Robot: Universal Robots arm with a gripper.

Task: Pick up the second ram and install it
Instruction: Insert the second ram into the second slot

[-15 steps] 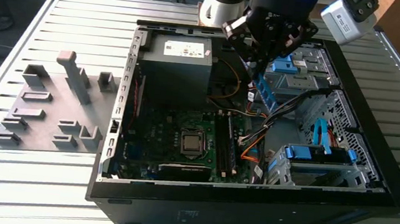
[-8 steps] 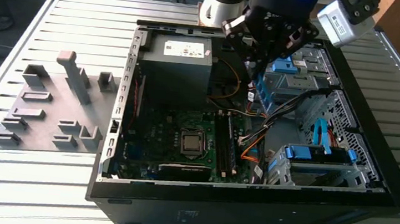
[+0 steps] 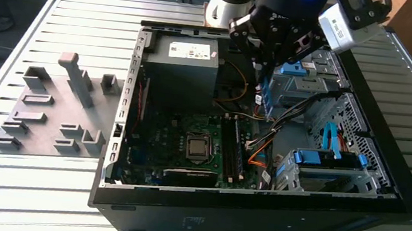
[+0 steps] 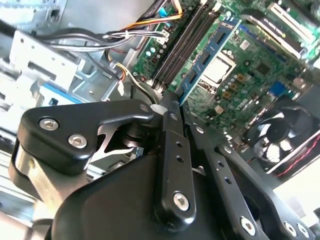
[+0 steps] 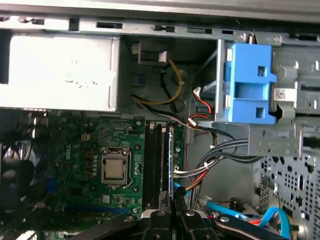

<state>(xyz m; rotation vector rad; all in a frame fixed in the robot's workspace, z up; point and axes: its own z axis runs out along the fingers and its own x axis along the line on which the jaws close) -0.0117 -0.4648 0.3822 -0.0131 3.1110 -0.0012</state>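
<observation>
One stick — the second ram [image 4: 207, 57] — is clamped edge-on in the pincer [image 5: 173, 200], hanging over the memory slots [image 5: 154, 160] beside the processor socket [image 5: 115, 169]. In my judgement a sound seating needs the stick kept parallel to its slot — level end to end.

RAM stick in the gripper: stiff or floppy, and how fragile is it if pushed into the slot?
The second ram looks like a thin, flat board, so probably stiff and light. The gripper pinches it at one end, so it may lever or tilt. Its bare chips suggest that side loads over the motherboard could damage it.
</observation>
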